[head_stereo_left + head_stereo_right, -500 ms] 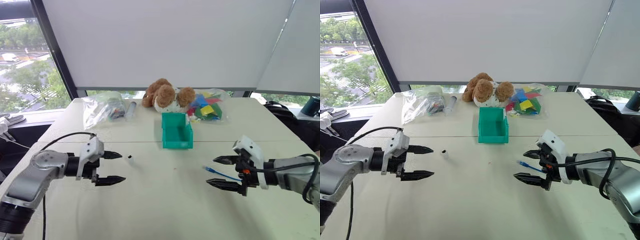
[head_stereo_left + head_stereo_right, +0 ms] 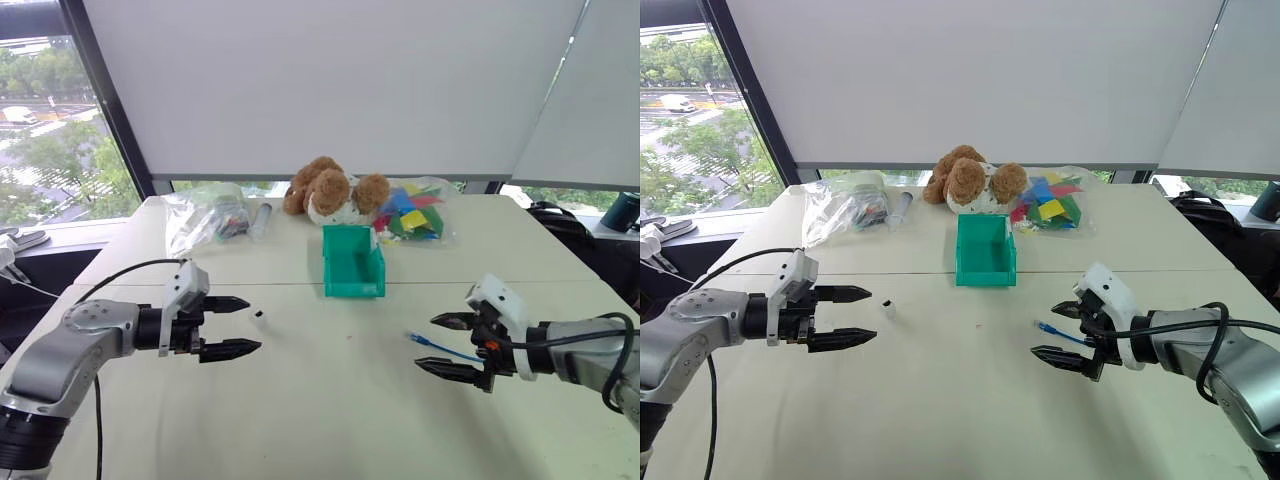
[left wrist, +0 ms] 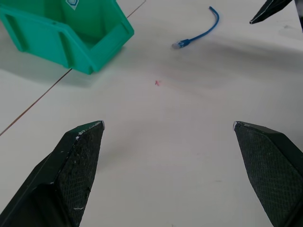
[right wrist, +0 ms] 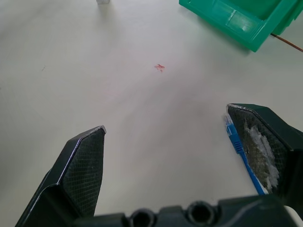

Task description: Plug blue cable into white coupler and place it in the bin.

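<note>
The teal-green bin (image 2: 353,262) stands mid-table, its low front wall toward me. A tiny white coupler (image 2: 259,315) stands upright on the table, just beyond the fingertips of my left gripper (image 2: 252,324), which is open and empty. The blue cable (image 2: 432,346) lies flat on the right, its plug end pointing toward the middle. My right gripper (image 2: 425,342) hovers open around the cable's near part without touching it. In the right wrist view the blue cable (image 4: 236,146) runs beside one finger (image 4: 258,151). The left wrist view shows the bin (image 3: 71,38) and the cable (image 3: 199,33).
A brown teddy bear (image 2: 325,190) sits behind the bin. A clear bag (image 2: 205,215) lies at the back left, and another bag with coloured pieces (image 2: 415,215) at the back right. A seam crosses the table under the bin. A small red mark (image 4: 159,67) dots the tabletop.
My left gripper has shifted slightly right and up, nearer the white coupler. The right gripper and the cable have not moved.
</note>
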### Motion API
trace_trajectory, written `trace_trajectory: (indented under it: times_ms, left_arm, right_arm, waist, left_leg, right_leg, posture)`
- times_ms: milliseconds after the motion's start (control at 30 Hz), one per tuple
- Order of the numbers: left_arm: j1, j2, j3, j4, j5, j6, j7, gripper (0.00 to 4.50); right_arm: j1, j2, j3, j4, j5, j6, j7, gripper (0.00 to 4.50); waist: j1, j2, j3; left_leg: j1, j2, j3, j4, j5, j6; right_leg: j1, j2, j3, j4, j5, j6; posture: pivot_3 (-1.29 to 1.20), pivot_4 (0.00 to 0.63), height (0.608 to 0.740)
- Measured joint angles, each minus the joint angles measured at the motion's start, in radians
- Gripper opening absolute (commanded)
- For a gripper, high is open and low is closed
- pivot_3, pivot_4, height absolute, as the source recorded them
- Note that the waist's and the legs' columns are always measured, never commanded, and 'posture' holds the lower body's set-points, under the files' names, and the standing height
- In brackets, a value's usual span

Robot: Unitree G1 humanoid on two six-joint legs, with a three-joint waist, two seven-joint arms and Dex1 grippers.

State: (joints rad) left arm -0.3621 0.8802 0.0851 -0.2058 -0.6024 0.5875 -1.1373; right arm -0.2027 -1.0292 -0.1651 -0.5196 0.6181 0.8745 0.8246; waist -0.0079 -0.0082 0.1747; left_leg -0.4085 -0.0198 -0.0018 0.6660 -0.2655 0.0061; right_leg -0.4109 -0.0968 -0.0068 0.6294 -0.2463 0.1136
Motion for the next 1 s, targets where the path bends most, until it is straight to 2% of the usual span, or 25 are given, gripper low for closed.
trace_trajectory:
  times_ms: [267,633,967,1000]
  left_arm:
    - [0.004,-0.024,0.001,-0.009,-0.018,0.022,0.020,4.50]
    - [-0.014,-0.052,-0.002,-0.013,-0.020,0.035,0.031,4.50]
    - [-0.018,-0.057,0.000,-0.019,-0.019,0.039,0.055,4.50]
    - [-0.018,-0.057,0.000,-0.026,-0.019,0.041,0.057,4.50]
  right_arm:
    - [-0.014,0.025,0.042,0.125,-0.062,-0.078,0.023,4.47]
    - [-0.195,0.132,0.264,0.609,-0.284,-0.368,0.181,4.47]
    - [-0.306,0.218,0.307,0.889,-0.409,-0.557,0.259,4.47]
    - [-0.312,0.225,0.307,0.902,-0.417,-0.568,0.262,4.24]
  waist:
    - [0.000,0.000,0.000]
    - [-0.001,0.000,0.000]
    - [-0.006,0.000,0.000]
    - [-0.006,0.000,0.000]
  left_leg:
    - [0.000,0.000,0.000,0.000,0.000,0.000]
    - [0.000,-0.001,0.001,0.000,0.000,0.000]
    - [0.002,0.000,0.001,0.000,0.000,0.000]
    - [0.002,0.000,0.001,0.000,0.000,0.000]
  right_leg:
    - [0.000,0.000,0.000,0.000,0.000,-0.001]
    - [0.000,0.001,0.000,0.000,0.000,0.001]
    - [0.001,0.001,0.000,0.000,0.000,0.001]
    - [0.002,0.001,0.000,0.000,0.000,0.001]
  posture:
    - [0.00,0.150,0.740]
    - [0.00,0.150,0.740]
    - [0.00,0.150,0.740]
    - [0.00,0.150,0.740]
